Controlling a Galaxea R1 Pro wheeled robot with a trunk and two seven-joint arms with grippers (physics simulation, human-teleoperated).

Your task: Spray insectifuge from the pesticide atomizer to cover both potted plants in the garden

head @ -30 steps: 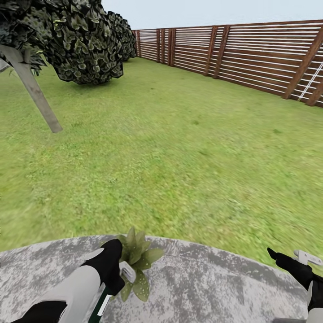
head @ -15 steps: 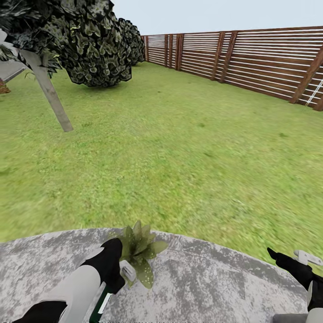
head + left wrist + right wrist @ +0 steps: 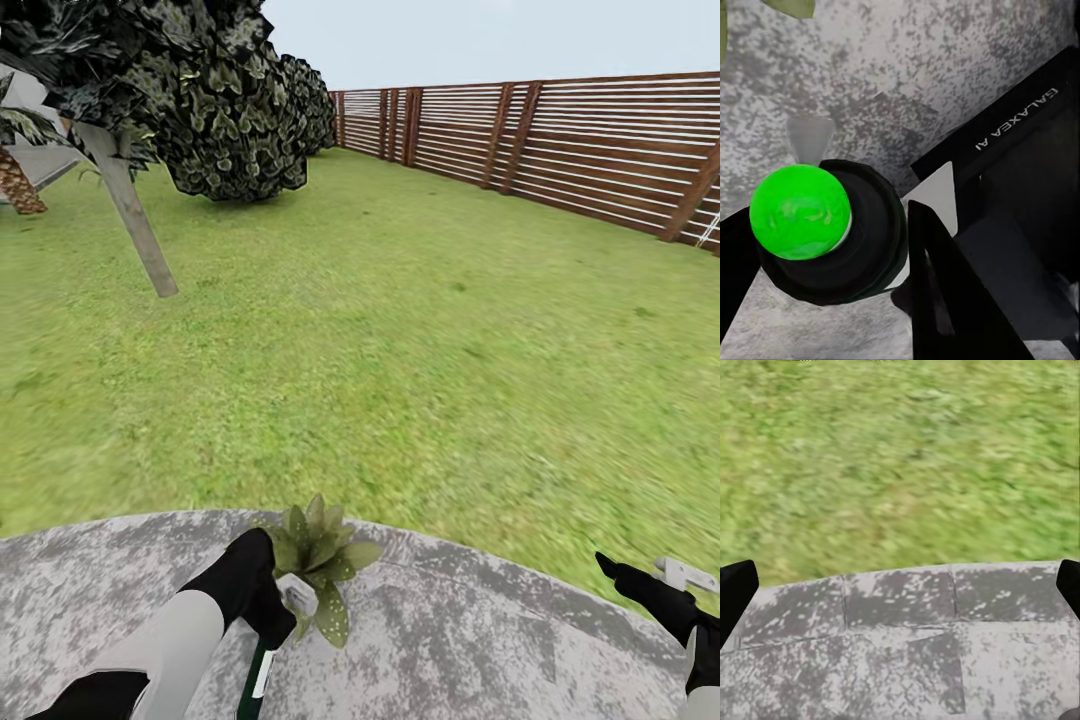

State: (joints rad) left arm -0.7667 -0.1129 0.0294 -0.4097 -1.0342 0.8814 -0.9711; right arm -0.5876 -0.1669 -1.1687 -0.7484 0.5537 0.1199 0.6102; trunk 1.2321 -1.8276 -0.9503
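Left claw [image 3: 268,612] pinching the pesticide atomizer [image 3: 257,678] beside a potted plant [image 3: 318,562] on the stone patio [image 3: 470,640], right claw [image 3: 900,585] spread over the patio edge, lawn [image 3: 400,350] beyond

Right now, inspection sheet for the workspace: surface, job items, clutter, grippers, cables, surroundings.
Surface: grey stone patio, mottled, bordered by lawn.
Job items: atomizer held in the left gripper, dark-green body with a white stripe; the left wrist view shows a bright green top with a pale nozzle. One plant sits at the patio edge, just ahead of the left gripper. Second plant: nothing seen.
Clutter: nothing seen.
Grippers: left shut on the atomizer; right gripper open, nothing between its fingers, over the patio edge.
Cables: nothing seen.
Surroundings: slat fence, dark trees, leaning grey trunk.
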